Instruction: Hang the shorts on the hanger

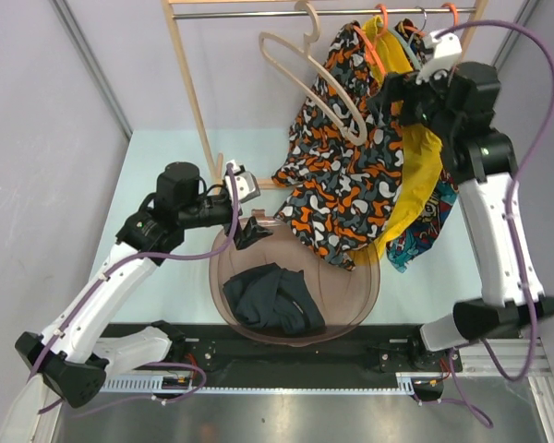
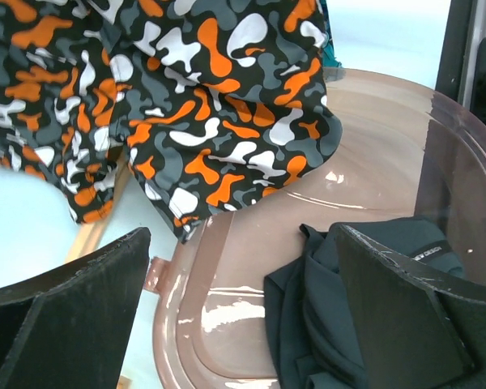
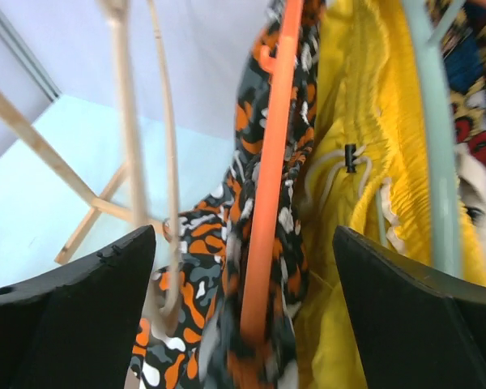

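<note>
The camouflage shorts (image 1: pixel 346 175) hang draped over the thin orange hanger (image 1: pixel 370 48) on the wooden rack; their lower edge reaches over the tub's far rim. In the right wrist view the hanger's orange arm (image 3: pixel 267 186) runs down between my open fingers, with the shorts (image 3: pixel 202 267) around it. My right gripper (image 1: pixel 399 92) is open at the hanger's right side, touching nothing that I can see. My left gripper (image 1: pixel 245 231) is open and empty above the tub's left rim, left of the shorts' lower part.
A brown translucent tub (image 1: pixel 355 291) holds a dark navy garment (image 1: pixel 272 297). A beige hanger (image 1: pixel 305 69) hangs left of the shorts. Yellow shorts (image 1: pixel 415 175) and a red-blue patterned garment (image 1: pixel 423 226) hang to the right. The rack's wooden post (image 1: pixel 192 92) stands at left.
</note>
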You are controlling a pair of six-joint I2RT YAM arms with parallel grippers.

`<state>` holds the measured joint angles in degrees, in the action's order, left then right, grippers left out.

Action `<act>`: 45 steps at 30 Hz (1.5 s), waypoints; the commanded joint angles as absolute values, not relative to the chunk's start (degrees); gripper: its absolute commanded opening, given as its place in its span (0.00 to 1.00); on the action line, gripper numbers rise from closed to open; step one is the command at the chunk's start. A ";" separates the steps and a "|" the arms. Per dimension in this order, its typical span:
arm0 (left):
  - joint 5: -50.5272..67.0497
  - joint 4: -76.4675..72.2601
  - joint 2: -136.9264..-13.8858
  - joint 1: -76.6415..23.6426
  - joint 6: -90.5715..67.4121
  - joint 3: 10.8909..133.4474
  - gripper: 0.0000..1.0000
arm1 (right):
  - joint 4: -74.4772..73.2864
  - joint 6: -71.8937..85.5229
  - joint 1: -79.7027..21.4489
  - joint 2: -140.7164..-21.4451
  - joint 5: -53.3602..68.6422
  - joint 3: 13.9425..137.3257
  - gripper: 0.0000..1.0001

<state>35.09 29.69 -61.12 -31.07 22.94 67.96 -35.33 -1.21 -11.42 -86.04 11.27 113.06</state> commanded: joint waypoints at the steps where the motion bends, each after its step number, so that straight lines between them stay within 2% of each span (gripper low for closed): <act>1: 38.50 25.23 -59.15 -29.18 17.85 66.45 1.00 | -29.54 -3.86 -11.78 -75.25 14.75 108.56 1.00; 8: 39.55 22.85 -59.15 -27.78 13.98 64.43 1.00 | -34.26 -10.18 -12.39 -64.08 23.89 100.03 1.00; 12: 39.46 22.24 -57.83 -25.76 13.98 64.25 1.00 | -43.82 -22.02 -12.48 -53.20 32.49 84.60 1.00; 14: 39.64 22.06 -57.22 -24.35 13.80 64.16 1.00 | -49.28 -27.92 -13.00 -48.89 36.11 81.31 0.99; 19: 39.64 23.11 -56.95 -23.91 16.34 64.60 1.00 | -59.66 -46.71 -16.34 -48.24 38.24 74.63 1.00; 23: 39.29 24.17 -57.48 -23.56 16.70 65.22 1.00 | -57.40 -52.55 -26.34 -54.30 29.64 70.32 1.00; 27: 39.29 28.02 -56.34 -23.38 18.19 64.34 1.00 | -50.22 -58.96 -40.74 -60.28 15.42 65.05 1.00; 32: 38.67 31.37 -54.85 -23.03 20.39 62.76 1.00 | -40.89 -63.71 -48.33 -68.27 4.15 58.90 1.00; 38: 38.15 32.78 -53.26 -22.76 21.62 61.09 1.00 | -25.96 -66.18 -50.27 -80.58 -9.99 54.06 1.00; 41: 37.71 33.13 -53.00 -22.68 22.50 60.65 1.00 | -20.24 -66.53 -49.66 -84.80 -16.05 53.17 0.92; 43: 37.62 32.96 -53.00 -22.41 22.85 60.47 1.00 | -17.42 -66.53 -49.22 -85.69 -19.14 53.26 0.78; 44: 37.79 32.87 -53.00 -22.33 22.85 60.47 1.00 | -14.44 -66.45 -49.13 -85.78 -22.21 53.17 0.62; 45: 37.97 32.78 -53.09 -22.06 22.94 60.47 1.00 | -12.76 -66.62 -49.13 -85.43 -23.63 53.17 0.51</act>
